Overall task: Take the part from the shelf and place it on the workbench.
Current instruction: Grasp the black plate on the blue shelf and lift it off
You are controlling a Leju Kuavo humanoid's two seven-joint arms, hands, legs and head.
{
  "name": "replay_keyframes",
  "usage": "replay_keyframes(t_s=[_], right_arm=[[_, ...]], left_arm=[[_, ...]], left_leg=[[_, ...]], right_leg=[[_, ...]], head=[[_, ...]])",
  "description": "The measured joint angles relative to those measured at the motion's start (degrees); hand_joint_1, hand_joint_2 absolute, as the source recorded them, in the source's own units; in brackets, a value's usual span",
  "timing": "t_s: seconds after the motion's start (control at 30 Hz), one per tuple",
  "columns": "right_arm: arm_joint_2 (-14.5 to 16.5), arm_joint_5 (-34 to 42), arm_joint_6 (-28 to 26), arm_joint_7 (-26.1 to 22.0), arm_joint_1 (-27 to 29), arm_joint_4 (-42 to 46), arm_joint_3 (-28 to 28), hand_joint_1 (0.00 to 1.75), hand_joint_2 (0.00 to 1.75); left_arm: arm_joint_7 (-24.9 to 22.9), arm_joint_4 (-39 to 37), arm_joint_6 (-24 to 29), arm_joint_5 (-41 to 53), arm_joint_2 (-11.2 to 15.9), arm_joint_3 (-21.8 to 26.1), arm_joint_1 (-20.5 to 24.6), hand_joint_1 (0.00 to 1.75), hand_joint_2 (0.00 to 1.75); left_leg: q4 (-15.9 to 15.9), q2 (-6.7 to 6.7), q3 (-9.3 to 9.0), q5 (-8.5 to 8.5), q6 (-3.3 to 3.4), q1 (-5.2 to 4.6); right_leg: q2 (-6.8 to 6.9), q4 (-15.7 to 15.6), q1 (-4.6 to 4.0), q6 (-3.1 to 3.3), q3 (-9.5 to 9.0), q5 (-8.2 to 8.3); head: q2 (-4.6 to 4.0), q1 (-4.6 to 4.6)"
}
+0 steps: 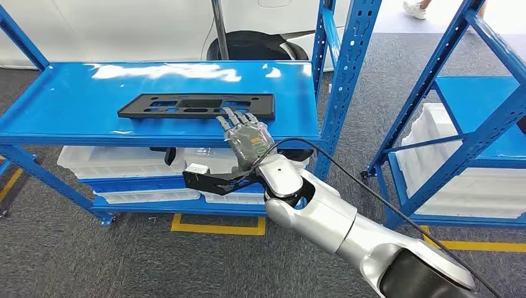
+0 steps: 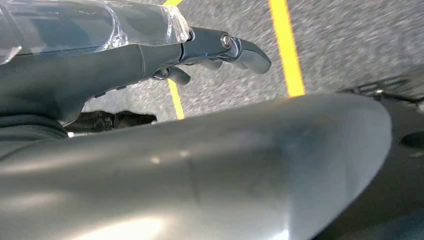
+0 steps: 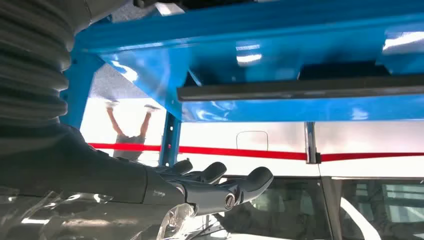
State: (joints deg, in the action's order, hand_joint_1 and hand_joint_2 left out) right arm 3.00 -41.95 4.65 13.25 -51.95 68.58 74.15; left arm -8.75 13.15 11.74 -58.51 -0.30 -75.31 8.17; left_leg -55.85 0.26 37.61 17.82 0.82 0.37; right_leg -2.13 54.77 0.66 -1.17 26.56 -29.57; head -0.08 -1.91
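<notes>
The shelf (image 1: 74,102) is glossy bright blue, with white glare patches on its top. On it lies a matte black part (image 1: 192,105) with cut-out slots. Below the shelf top sit translucent white bins (image 1: 111,162). The floor (image 1: 124,261) under the shelf is speckled grey carpet crossed by yellow lines. The right hand (image 1: 247,136), at the part's edge, is dark grey under clear wrap; its arm (image 1: 335,217) is silver.

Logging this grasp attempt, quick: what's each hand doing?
Left hand: hanging by the floor, holding nothing.
Right hand: open, fingertips at the black part, not gripping.
</notes>
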Motion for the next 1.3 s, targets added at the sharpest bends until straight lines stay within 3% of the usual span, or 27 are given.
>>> replay_keyframes(t_s=[0.13,0.2,0.23,0.3,0.33,0.37,0.4,0.43,0.5,0.53,0.6,0.7,0.77,0.83,0.87,0.9,0.97,1.03,1.07,1.2,1.23,1.3], right_arm=[[-0.03,0.08,0.04,-0.01,0.09,0.05,0.01,0.00,1.75],[-0.04,0.07,0.01,-0.01,-0.10,0.14,0.01,0.00,1.75],[-0.04,0.06,-0.01,0.00,-0.17,0.18,0.01,0.00,1.75],[-0.20,0.07,-0.01,0.00,0.04,0.18,0.02,0.00,1.75],[-0.33,0.07,0.00,0.00,0.34,0.17,0.03,0.00,1.75],[-0.49,0.08,0.01,0.01,0.65,0.17,0.04,0.00,1.75],[-0.63,0.08,0.02,0.02,0.86,0.16,0.06,0.00,1.75],[-0.70,0.08,0.02,0.03,0.93,0.17,0.07,0.00,1.75],[-0.72,0.08,0.02,0.04,0.72,0.20,0.07,0.00,1.75],[-0.70,0.08,0.02,0.03,0.53,0.23,0.07,0.00,1.75],[-0.66,0.08,0.03,0.02,0.22,0.33,0.07,0.00,1.75],[-0.56,0.07,0.01,0.04,0.01,0.48,0.05,0.00,1.75],[-0.45,0.06,-0.03,0.04,-0.14,0.56,0.03,0.00,1.75],[-0.40,0.06,-0.02,0.03,-0.06,0.55,0.03,0.00,1.75],[-0.39,0.06,-0.02,0.02,0.07,0.55,0.03,0.00,1.75],[-0.39,0.06,-0.02,0.02,0.20,0.54,0.03,0.00,1.75],[-0.35,0.06,-0.03,0.02,0.29,0.55,0.03,0.00,1.75],[-0.27,0.06,-0.04,0.01,0.19,0.56,0.03,0.00,1.75],[-0.24,0.06,-0.04,0.01,0.14,0.56,0.03,0.00,1.75],[-0.20,0.04,-0.05,-0.01,0.09,0.56,0.04,0.00,1.75],[-0.20,0.03,-0.06,0.00,0.02,0.56,0.04,0.00,1.75],[-0.20,-0.02,-0.06,-0.01,0.00,0.56,0.03,0.00,1.75]], left_arm=[[-0.01,-0.01,0.00,-0.02,0.01,-0.01,0.04,0.00,0.00],[-0.01,-0.02,0.01,-0.02,0.02,0.00,0.16,0.00,0.00],[-0.01,-0.03,0.01,-0.02,0.03,0.00,0.24,0.00,0.00],[-0.01,-0.03,-0.01,-0.02,0.04,-0.01,0.23,0.00,0.00],[-0.01,-0.03,-0.03,-0.02,0.04,-0.02,0.13,0.00,0.00],[0.00,-0.04,-0.04,-0.02,0.03,-0.02,-0.02,0.00,0.00],[0.02,-0.04,-0.06,-0.02,0.04,-0.03,-0.18,0.00,0.00],[0.04,-0.05,-0.07,-0.02,0.04,-0.03,-0.27,0.00,0.00],[0.15,-0.06,-0.06,-0.02,0.01,-0.03,-0.20,0.00,0.00],[0.24,-0.06,-0.06,-0.02,-0.03,-0.03,-0.04,0.00,0.00],[0.37,-0.06,-0.05,-0.02,-0.11,-0.03,0.26,0.00,0.00],[0.41,-0.06,-0.03,0.01,-0.08,-0.03,0.37,0.00,0.00],[0.43,-0.06,0.00,0.04,-0.04,-0.03,0.43,0.00,0.00],[0.43,-0.06,0.00,0.16,-0.04,-0.04,0.44,0.00,0.00],[0.43,-0.06,0.00,0.24,-0.03,-0.06,0.41,0.00,0.00],[0.43,-0.06,0.00,0.31,-0.03,-0.08,0.38,0.00,0.00],[0.44,-0.06,0.00,0.33,-0.01,-0.14,0.39,0.00,0.00],[0.46,-0.06,0.00,0.32,-0.09,-0.20,0.48,0.00,0.00],[0.47,-0.06,0.00,0.31,-0.13,-0.22,0.50,0.00,0.00],[0.49,-0.06,0.00,0.28,-0.14,-0.29,0.48,0.00,0.00],[0.49,-0.06,0.00,0.28,-0.13,-0.30,0.49,0.00,0.00],[0.49,-0.06,0.00,0.28,-0.13,-0.30,0.51,0.00,0.00]], left_leg=[[0.76,-0.09,-0.59,1.44,0.76,-0.25],[1.30,-0.14,-1.31,1.93,1.39,-0.01],[1.61,-0.15,-1.81,2.17,1.71,0.13],[1.80,-0.19,-2.68,2.78,2.22,0.08],[1.81,-0.23,-3.12,3.12,2.32,0.04],[1.80,-0.30,-3.60,3.49,2.32,-0.01],[1.78,-0.38,-4.16,3.86,2.29,-0.05],[1.77,-0.44,-4.79,4.24,2.21,-0.10],[1.76,-0.50,-5.87,4.98,1.93,-0.30],[1.74,-0.51,-6.16,5.27,1.71,-0.39],[1.75,-0.49,-6.29,5.57,1.17,-0.47],[0.89,-0.45,-5.92,6.47,0.32,-0.34],[-4.33,-0.45,-3.42,9.12,-0.32,-0.06],[-12.60,-0.43,1.08,12.03,-0.95,0.39],[-15.07,-0.42,2.73,12.34,-1.22,0.62],[-15.33,-0.41,3.29,11.58,-1.48,0.84],[-8.71,-0.39,0.70,7.26,-1.97,1.29],[-1.29,-0.48,-2.86,4.47,-2.07,1.43],[0.46,-0.54,-3.74,4.21,-1.77,1.39],[0.95,-0.70,-4.49,5.14,0.28,1.00],[1.01,-0.73,-4.84,5.31,0.68,0.97],[1.06,-0.73,-5.52,5.83,1.39,0.81]], right_leg=[[-0.07,-0.77,0.04,-0.93,-0.45,-0.61],[0.51,0.61,0.04,-1.44,-0.11,-1.80],[0.83,3.29,0.00,-1.57,1.14,-3.12],[1.20,11.63,-0.08,-1.55,5.84,-6.17],[1.21,15.30,-0.12,-1.52,8.30,-6.89],[1.21,17.10,-0.13,-1.50,10.04,-6.34],[1.22,16.52,-0.14,-1.45,10.77,-4.45],[1.24,13.68,-0.19,-1.32,10.41,-1.53],[1.40,5.45,-0.48,-0.67,8.02,4.25],[1.52,2.38,-0.67,-0.28,6.95,5.67],[1.65,0.05,-1.00,0.26,6.11,5.94],[1.56,-0.83,-0.48,0.83,5.58,6.07],[1.64,-1.25,0.01,1.13,5.09,6.09],[1.65,-1.26,0.06,1.20,4.98,5.78],[1.61,-1.24,0.10,1.10,4.88,5.58],[1.54,-1.20,0.18,0.91,4.70,5.34],[1.39,-1.08,0.50,0.28,4.04,4.72],[1.26,-0.87,0.51,-0.55,3.52,4.00],[1.21,-0.80,0.38,-0.88,3.42,3.77],[1.29,0.36,0.43,-1.66,3.48,2.99],[1.45,2.36,0.50,-1.79,4.38,2.17],[1.68,10.16,0.41,-1.85,8.63,-0.63]], head=[[0.01,-0.05],[0.01,0.03],[0.01,0.08],[0.01,0.14],[0.01,0.15],[0.01,0.15],[0.01,0.16],[0.01,0.16],[0.01,0.12],[0.01,0.10],[0.01,0.06],[0.01,0.02],[0.01,-0.21],[0.01,-0.39],[0.01,-0.39],[0.01,-0.39],[0.01,-0.40],[0.01,-0.50],[0.01,-0.52],[0.01,-0.38],[0.01,-0.32],[0.01,-0.22]])
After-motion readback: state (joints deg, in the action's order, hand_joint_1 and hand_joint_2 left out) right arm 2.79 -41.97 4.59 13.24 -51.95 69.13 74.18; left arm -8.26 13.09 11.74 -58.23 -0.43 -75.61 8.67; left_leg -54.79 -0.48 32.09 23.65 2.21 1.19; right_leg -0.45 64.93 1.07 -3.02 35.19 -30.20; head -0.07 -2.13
